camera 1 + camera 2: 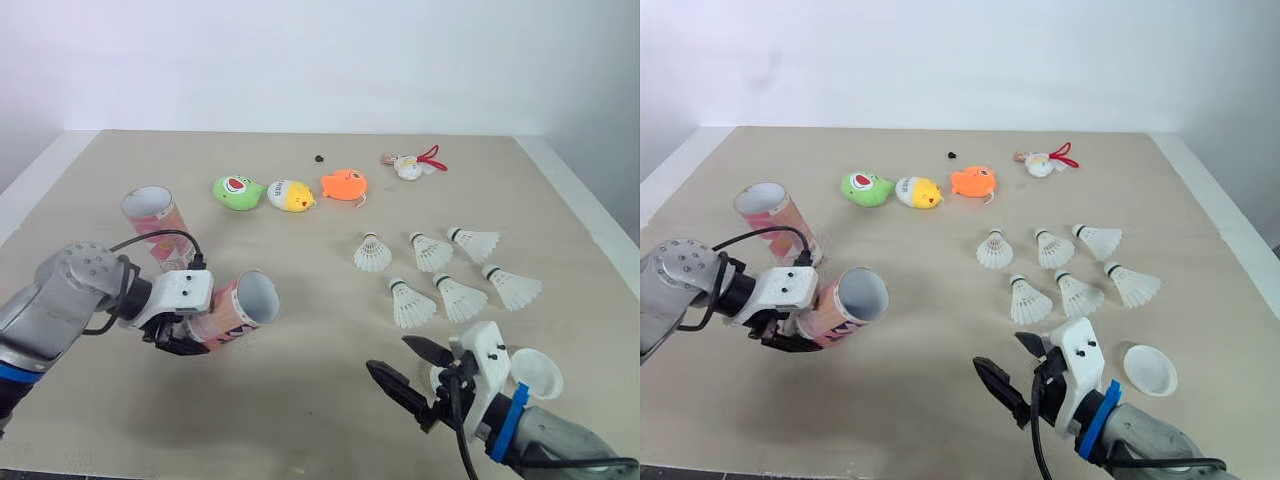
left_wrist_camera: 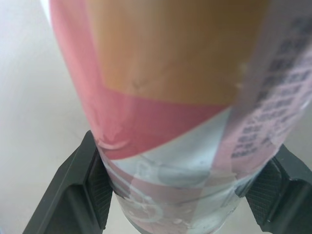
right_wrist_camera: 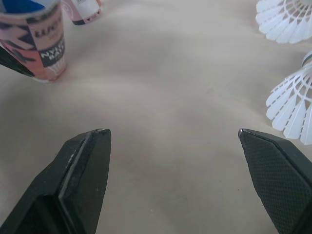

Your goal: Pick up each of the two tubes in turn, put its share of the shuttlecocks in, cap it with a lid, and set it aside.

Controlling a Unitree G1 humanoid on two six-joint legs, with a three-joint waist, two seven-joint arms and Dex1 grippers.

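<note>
My left gripper (image 1: pixel 190 325) is shut on a pink tube (image 1: pixel 235 310), held tilted with its open mouth facing right and up. The tube (image 2: pixel 170 107) sits between both black pads in the left wrist view. A second pink tube (image 1: pixel 155 222) stands upright behind it at the left. Several white shuttlecocks (image 1: pixel 435 270) lie in a group at the right. My right gripper (image 1: pixel 408 368) stands open and empty, low over the table in front of the shuttlecocks. A white lid (image 1: pixel 1149 369) lies just right of the right gripper.
Three small plush toys, green (image 1: pixel 237 191), yellow (image 1: pixel 290 195) and orange (image 1: pixel 344 185), lie in a row at the back. A small white toy with a red cord (image 1: pixel 412 164) lies behind them. The table's right edge (image 1: pixel 590 210) is near the shuttlecocks.
</note>
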